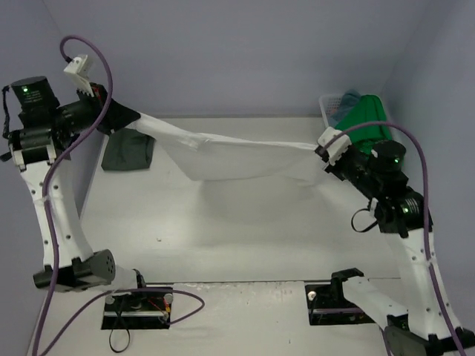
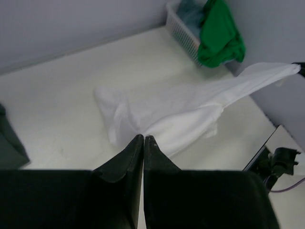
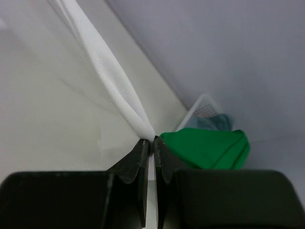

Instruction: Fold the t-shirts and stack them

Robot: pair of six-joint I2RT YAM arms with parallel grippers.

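White table (image 1: 223,245), pale violet walls (image 1: 223,52). White t-shirt (image 1: 237,157) spans the table, stretched and sagging; left gripper (image 2: 144,138) and right gripper (image 3: 149,140) each clamp 1 end.

Over table (image 1: 223,237), stretched t-shirt (image 1: 230,156) spans left to right; folded t-shirt (image 1: 128,152) on table far left; basket (image 1: 327,106) far right.

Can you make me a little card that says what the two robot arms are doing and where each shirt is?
left gripper: shut on one end of the white t-shirt
right gripper: shut on the other end
white t-shirt: stretched between the two arms, sagging in the middle
dark grey-green t-shirt: lying on the table, far left
bright green t-shirt: draped over the edge of the basket, far right
teal-blue t-shirt: inside the basket
folding: not done yet
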